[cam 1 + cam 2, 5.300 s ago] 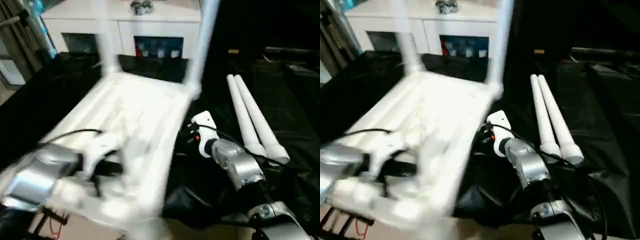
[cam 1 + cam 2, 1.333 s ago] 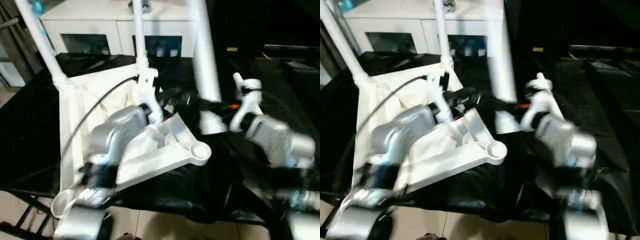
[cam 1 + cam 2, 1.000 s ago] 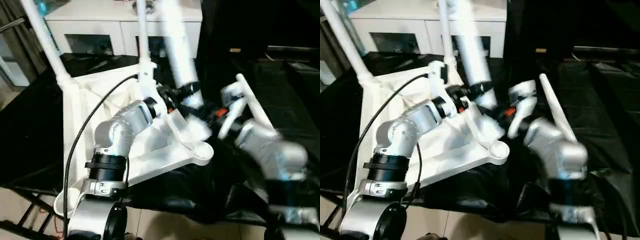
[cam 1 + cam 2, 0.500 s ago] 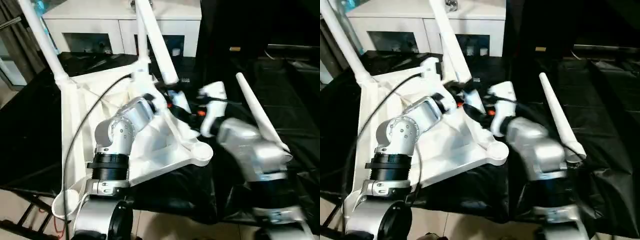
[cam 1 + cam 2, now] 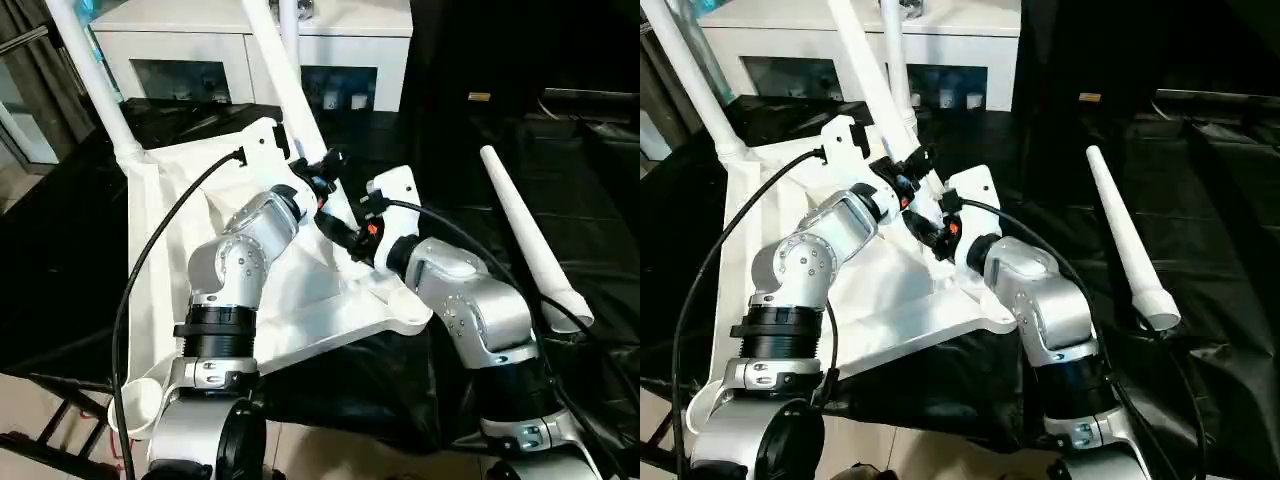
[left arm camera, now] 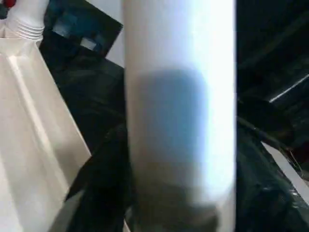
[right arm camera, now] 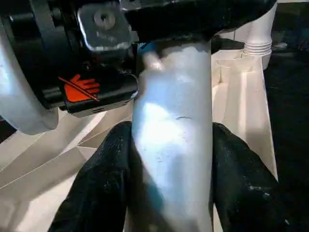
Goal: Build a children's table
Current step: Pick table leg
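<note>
Right wrist view: my right gripper (image 7: 171, 159) clamps a tilted leg (image 7: 171, 130). My left gripper (image 6: 178, 193) is closing on it too, over the upturned tabletop (image 5: 165, 230).

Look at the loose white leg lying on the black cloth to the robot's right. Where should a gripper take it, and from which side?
Grip the loose leg around its middle, coming straight down from above. It lies flat on the black cloth with open room on both sides, and it is a round tapered tube, so the jaws would probably best straddle it across its width. The thin tip would likely let it swing.
</note>
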Motion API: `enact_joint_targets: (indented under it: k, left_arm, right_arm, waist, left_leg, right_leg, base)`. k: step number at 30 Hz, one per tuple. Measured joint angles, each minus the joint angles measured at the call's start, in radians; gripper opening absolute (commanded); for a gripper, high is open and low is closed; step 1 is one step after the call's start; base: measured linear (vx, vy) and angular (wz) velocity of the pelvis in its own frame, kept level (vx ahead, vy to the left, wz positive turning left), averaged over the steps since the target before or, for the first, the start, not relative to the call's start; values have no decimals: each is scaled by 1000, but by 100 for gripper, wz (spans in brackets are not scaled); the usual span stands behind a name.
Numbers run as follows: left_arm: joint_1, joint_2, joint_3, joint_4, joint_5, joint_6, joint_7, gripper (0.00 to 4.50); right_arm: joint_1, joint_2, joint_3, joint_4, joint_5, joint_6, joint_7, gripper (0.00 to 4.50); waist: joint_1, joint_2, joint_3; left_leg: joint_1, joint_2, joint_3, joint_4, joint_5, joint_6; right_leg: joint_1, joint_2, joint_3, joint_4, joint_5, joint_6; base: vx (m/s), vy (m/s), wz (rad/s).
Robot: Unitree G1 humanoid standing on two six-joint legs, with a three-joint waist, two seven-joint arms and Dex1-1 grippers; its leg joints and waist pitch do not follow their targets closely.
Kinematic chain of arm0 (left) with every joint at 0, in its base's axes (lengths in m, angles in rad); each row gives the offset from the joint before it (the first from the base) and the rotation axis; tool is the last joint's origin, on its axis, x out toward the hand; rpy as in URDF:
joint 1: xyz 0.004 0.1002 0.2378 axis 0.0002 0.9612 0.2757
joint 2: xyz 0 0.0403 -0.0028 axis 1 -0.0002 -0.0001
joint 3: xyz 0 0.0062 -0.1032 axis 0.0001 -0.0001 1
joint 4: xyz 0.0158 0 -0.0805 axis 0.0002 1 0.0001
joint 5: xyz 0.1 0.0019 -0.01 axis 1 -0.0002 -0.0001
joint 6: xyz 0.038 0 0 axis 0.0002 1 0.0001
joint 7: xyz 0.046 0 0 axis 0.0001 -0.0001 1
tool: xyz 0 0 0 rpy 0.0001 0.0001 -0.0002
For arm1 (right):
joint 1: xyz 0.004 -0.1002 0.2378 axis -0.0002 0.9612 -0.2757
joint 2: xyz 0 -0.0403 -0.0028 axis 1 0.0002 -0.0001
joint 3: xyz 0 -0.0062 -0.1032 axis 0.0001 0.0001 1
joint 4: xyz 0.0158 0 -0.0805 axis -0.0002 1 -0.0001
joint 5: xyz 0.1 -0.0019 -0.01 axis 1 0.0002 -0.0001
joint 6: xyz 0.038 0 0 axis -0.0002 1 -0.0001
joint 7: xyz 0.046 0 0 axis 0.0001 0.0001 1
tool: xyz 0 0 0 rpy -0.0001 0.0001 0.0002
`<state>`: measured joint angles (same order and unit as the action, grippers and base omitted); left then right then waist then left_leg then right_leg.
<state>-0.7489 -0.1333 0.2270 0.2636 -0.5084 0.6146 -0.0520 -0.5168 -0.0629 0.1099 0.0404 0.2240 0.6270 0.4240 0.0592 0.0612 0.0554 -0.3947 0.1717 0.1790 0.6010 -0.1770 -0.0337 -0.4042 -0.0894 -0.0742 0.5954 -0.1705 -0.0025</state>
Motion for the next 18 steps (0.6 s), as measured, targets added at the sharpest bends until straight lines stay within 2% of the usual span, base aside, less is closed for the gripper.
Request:
enact_joint_targets:
  k: [2,3,4,5,8,9,12,14,18]
  left_arm:
    - [0,0,-1,-6,-10,0,-10,215]
    - [0,0,-2,-7,-19,0,-15,215]
    - [0,1,-4,-7,-24,-2,-29,202]
    - [0,3,-5,-7,-26,-4,-47,202]
    - [1,41,-34,-7,-33,2,-174,196]
    - [1,57,-53,-8,-44,19,-219,193]
    - [3,103,-92,-9,-80,74,-338,192]
    - [7,139,-123,-24,-117,116,-437,192]
    - [7,173,-163,-51,-171,152,-602,191]
  right_arm:
    - [0,-2,-1,-8,3,0,6,188]
    - [0,-4,-3,-11,7,0,10,188]
    - [0,-10,-6,-16,12,2,14,244]
    - [0,-18,-13,-22,21,7,24,244]
    - [-8,-78,-59,-41,109,55,125,266]
    - [-14,-118,-69,-45,144,81,174,291]
    - [-19,-212,-102,-68,224,153,311,302]
    - [-20,-267,-102,-66,267,199,400,333]
    - [-30,-345,-100,-40,321,240,543,363]
  waist:
    - [0,0,0]
    - [-1,0,0]
    - [-1,0,0]
    - [-1,0,0]
    - [3,0,0]
    - [5,0,0]
    - [5,-1,0]
    - [2,-1,0]
    - [1,-1,0]
  left_leg:
    - [0,0,0,0,0,0]
    - [0,0,0,0,0,0]
    - [0,0,0,0,0,0]
    - [0,0,0,0,0,0]
    - [0,0,0,1,0,0]
    - [0,-1,0,1,0,0]
    - [0,-1,1,1,1,1]
    - [0,0,1,1,3,5]
    - [2,0,2,2,3,5]
  right_leg:
    - [0,0,0,0,1,1]
    - [0,0,0,0,1,1]
    - [0,0,0,0,1,1]
    - [0,0,0,0,1,2]
    - [1,0,1,-1,1,2]
    - [1,0,1,-1,1,2]
    - [1,0,2,0,2,2]
    - [1,0,2,1,2,2]
    - [1,0,3,3,2,2]
  base:
    - [0,0,0]
    - [0,0,0]
    - [0,0,0]
    - [0,0,0]
    - [0,0,0]
    - [0,0,0]
    - [0,0,0]
    - [0,0,0]
    - [0,0,0]
